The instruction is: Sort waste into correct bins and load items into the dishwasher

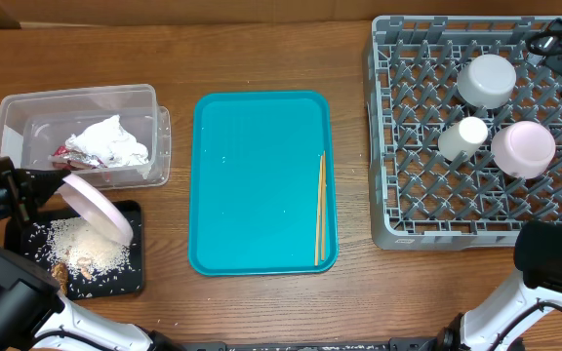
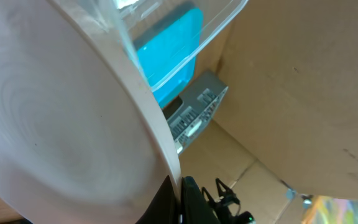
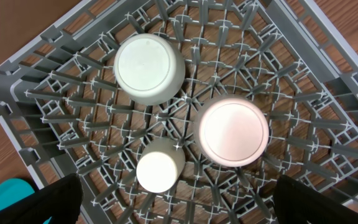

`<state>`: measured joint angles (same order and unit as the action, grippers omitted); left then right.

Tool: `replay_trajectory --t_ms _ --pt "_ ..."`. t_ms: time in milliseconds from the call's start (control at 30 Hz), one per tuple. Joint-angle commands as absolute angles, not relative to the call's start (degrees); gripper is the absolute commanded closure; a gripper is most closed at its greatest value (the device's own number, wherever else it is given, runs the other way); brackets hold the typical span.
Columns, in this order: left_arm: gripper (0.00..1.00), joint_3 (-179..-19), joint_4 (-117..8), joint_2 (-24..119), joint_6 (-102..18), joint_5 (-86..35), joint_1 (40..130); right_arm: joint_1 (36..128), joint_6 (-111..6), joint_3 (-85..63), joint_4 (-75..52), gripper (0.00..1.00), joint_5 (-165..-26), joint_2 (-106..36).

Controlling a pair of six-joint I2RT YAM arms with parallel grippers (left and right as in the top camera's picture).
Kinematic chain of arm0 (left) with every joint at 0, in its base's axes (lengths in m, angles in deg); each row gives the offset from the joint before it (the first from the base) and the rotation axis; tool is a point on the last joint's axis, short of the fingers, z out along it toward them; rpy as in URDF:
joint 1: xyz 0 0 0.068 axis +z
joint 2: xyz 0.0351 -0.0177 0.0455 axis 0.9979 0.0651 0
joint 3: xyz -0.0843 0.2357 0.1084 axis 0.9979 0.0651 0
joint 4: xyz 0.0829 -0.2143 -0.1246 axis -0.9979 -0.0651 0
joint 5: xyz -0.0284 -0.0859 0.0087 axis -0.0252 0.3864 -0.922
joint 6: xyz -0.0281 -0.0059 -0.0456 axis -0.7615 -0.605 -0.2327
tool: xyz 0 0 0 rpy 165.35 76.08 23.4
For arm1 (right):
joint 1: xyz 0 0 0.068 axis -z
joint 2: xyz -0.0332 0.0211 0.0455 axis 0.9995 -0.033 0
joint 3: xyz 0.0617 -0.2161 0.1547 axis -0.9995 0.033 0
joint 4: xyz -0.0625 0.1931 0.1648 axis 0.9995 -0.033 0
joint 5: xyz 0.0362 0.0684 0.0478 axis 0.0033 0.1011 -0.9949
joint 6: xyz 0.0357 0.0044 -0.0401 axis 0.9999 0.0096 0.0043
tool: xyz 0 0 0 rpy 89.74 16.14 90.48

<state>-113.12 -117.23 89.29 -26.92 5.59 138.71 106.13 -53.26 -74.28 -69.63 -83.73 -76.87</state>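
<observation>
My left gripper (image 1: 55,187) is shut on the rim of the pale pink-white plate (image 1: 98,209), which it holds tilted over the black tray (image 1: 135,278); rice and brown scraps (image 1: 86,255) lie in that tray. The plate (image 2: 61,118) fills the left half of the left wrist view. Crumpled napkins with red wrapper (image 1: 105,144) lie in the clear tub (image 1: 13,107). Chopsticks (image 1: 320,210) lie on the teal tray. In the grey dish rack (image 1: 408,210) stand, upside down, the grey bowl (image 1: 486,80), white cup (image 1: 463,136) and pink bowl (image 1: 523,148). My right gripper (image 3: 179,202) is open above the rack, empty.
The teal serving tray (image 1: 252,185) lies mid-table between the bins and the rack. The clear tub's wall (image 2: 185,37) shows close beside the plate in the left wrist view. Cardboard stands behind the table.
</observation>
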Motion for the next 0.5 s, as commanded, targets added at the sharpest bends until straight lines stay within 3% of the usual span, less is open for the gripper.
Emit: replay_trajectory --t_ms 0,467 --pt "0.96 -110.6 -117.5 88.5 -23.7 8.1 139.6 106.2 -53.0 -74.4 -69.3 0.00 -83.8 -76.9" --pt "0.96 -108.0 -117.5 88.4 -19.5 11.6 140.7 106.2 -53.0 -74.4 -69.3 0.00 -83.8 -76.9"
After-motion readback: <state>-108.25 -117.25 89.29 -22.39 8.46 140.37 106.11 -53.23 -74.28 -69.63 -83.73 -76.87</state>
